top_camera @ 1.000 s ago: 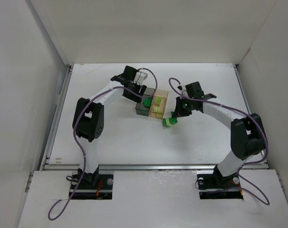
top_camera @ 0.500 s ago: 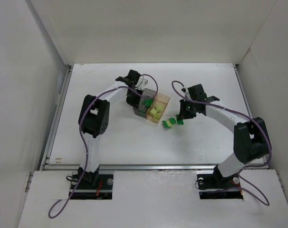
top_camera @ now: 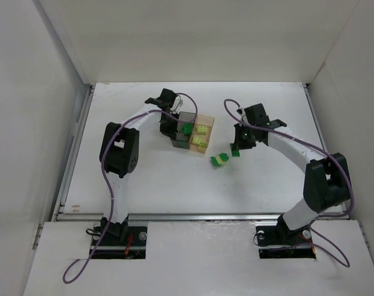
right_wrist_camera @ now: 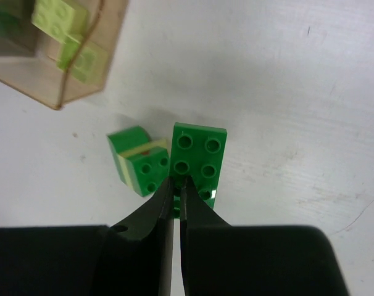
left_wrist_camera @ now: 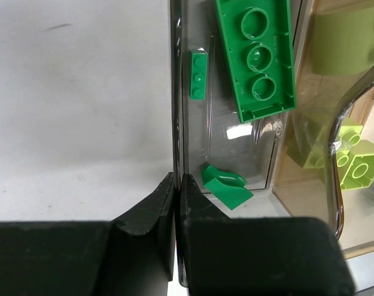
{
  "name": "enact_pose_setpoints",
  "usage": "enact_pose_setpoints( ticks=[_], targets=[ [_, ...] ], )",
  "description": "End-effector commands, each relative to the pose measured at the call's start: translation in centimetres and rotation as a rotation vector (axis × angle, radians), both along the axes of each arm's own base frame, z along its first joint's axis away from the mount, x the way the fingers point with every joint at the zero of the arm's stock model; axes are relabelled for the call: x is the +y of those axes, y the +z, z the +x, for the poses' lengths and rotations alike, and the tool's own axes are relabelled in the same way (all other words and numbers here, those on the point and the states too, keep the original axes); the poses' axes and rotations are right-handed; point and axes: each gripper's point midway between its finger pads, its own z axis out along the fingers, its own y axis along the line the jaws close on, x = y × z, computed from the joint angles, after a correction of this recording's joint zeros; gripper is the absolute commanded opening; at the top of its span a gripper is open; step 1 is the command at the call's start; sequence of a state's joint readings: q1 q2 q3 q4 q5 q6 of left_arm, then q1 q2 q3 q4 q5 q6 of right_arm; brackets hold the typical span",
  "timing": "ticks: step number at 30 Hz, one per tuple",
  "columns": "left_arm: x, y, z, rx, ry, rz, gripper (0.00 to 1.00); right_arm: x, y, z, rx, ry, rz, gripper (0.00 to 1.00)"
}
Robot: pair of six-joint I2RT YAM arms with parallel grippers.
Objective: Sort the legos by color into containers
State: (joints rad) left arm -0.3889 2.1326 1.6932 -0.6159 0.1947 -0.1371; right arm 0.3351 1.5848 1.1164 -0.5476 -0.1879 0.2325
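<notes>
L gripper (left_wrist_camera: pixel 176 188): fingers together, pinching left wall of grey bin (left_wrist_camera: pixel 176 92), bottom centre of left wrist view.
Grey bin: 3 dark green legos (left_wrist_camera: pixel 256 55) inside.
Amber bin (right_wrist_camera: pixel 33 71): touching grey bin's right side; pale legos (right_wrist_camera: pixel 54 15) inside.
R gripper (right_wrist_camera: pixel 176 185): clamped on edge of green brick (right_wrist_camera: pixel 198 157), centre of right wrist view.
Stack (right_wrist_camera: pixel 139 163): green w/ pale layer, on table (right_wrist_camera: pixel 286 92), just left of brick.

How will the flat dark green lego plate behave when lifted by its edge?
Probably stiff and light: the flat dark green plastic lego plate looks thin and rigid. The right gripper pinches only its edge, so it may pivot or slip.
</notes>
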Motion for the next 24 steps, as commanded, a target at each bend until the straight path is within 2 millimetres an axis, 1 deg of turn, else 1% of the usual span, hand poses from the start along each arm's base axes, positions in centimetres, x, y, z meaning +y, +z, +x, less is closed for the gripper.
enact_pose_setpoints(
  ticks=[1, 2, 3, 5, 6, 7, 8, 9, 10, 11, 12, 13, 14, 15, 16, 17, 18, 19, 20, 21, 22, 23, 24],
  targets=[
    [0.1, 2.2, 0.1, -0.003, 0.067, -0.069, 0.0, 1.4, 6.7, 3.2, -0.176, -0.018, 0.049, 0.0],
    [0.0, 2.2, 0.1, -0.001, 0.075, -0.072, 0.0, 1.7, 7.6, 3.8, -0.201, -0.028, 0.068, 0.0],
    [-0.1, 2.5, 0.4, -0.01, 0.075, -0.076, 0.0, 2.5, 8.8, 4.2, -0.226, -0.024, 0.098, 0.0],
    [-0.2, 1.9, 0.6, 0.013, 0.099, -0.077, 0.0, 3.6, 10.2, 5.4, -0.266, -0.045, 0.145, 0.0],
    [-0.4, 1.9, 0.9, 0.013, 0.107, -0.081, 0.0, 3.6, 10.4, 6.0, -0.276, -0.066, 0.147, 0.0],
    [-0.8, 1.9, 1.5, 0.009, 0.102, -0.095, 0.0, 4.4, 10.4, 6.4, -0.278, -0.075, 0.161, 0.0],
    [-1.0, 1.9, 1.5, 0.017, 0.099, -0.101, 0.0, 4.8, 10.5, 6.6, -0.276, -0.083, 0.165, 0.0],
    [-1.1, 2.2, 1.8, 0.012, 0.106, -0.107, 0.0, 5.7, 10.7, 6.9, -0.288, -0.087, 0.171, 0.0],
    [-1.3, 1.7, 1.6, 0.027, 0.103, -0.111, 0.0, 6.6, 11.5, 7.4, -0.3, -0.092, 0.196, 0.0],
    [-1.3, 1.7, 1.6, 0.027, 0.103, -0.111, 0.0, 7.6, 11.5, 8.0, -0.297, -0.111, 0.231, 0.0],
    [-1.4, 1.2, 1.5, 0.041, 0.099, -0.116, 0.0, 8.7, 11.9, 8.2, -0.3, -0.105, 0.265, 0.0],
    [-1.6, 1.3, 1.4, 0.045, 0.096, -0.123, 0.02, 10.3, 12.8, 8.2, -0.318, -0.087, 0.297, 0.0],
    [-1.7, 1.3, 1.3, 0.048, 0.092, -0.131, 0.06, 11.8, 12.9, 8.7, -0.314, -0.094, 0.342, 0.0],
    [-1.9, 1.4, 1.2, 0.054, 0.087, -0.143, 0.13, 12.7, 13.0, 8.9, -0.313, -0.095, 0.362, 0.0],
    [-1.9, 1.4, 1.2, 0.054, 0.087, -0.143, 0.16, 14.1, 13.2, 8.7, -0.302, -0.079, 0.387, 0.0],
    [-1.9, 2.0, 1.3, 0.042, 0.086, -0.147, 0.19, 15.0, 14.1, 9.0, -0.309, -0.08, 0.411, 0.0],
    [-1.9, 2.4, 1.3, 0.034, 0.085, -0.151, 0.21, 15.5, 13.4, 9.7, -0.288, -0.102, 0.424, 0.0],
    [-1.9, 2.4, 1.3, 0.034, 0.085, -0.151, 0.25, 16.0, 13.3, 9.7, -0.282, -0.108, 0.427, 0.0],
    [-1.9, 2.4, 1.3, 0.034, 0.085, -0.151, 0.32, 16.3, 13.6, 10.1, -0.282, -0.115, 0.439, 0.0],
    [-2.1, 2.9, 1.3, 0.031, 0.088, -0.167, 0.33, 16.5, 12.6, 10.3, -0.259, -0.127, 0.435, 0.0],
    [-2.3, 3.0, 1.2, 0.037, 0.082, -0.178, 0.4, 16.6, 13.1, 10.4, -0.255, -0.143, 0.454, 0.0],
    [-2.3, 2.7, 0.9, 0.045, 0.083, -0.175, 0.42, 17.2, 12.7, 10.3, -0.254, -0.134, 0.456, 0.0],
    [-2.3, 3.2, 1.0, 0.04, 0.09, -0.181, 0.49, 17.2, 13.2, 10.4, -0.262, -0.132, 0.462, 0.0]
  ],
)
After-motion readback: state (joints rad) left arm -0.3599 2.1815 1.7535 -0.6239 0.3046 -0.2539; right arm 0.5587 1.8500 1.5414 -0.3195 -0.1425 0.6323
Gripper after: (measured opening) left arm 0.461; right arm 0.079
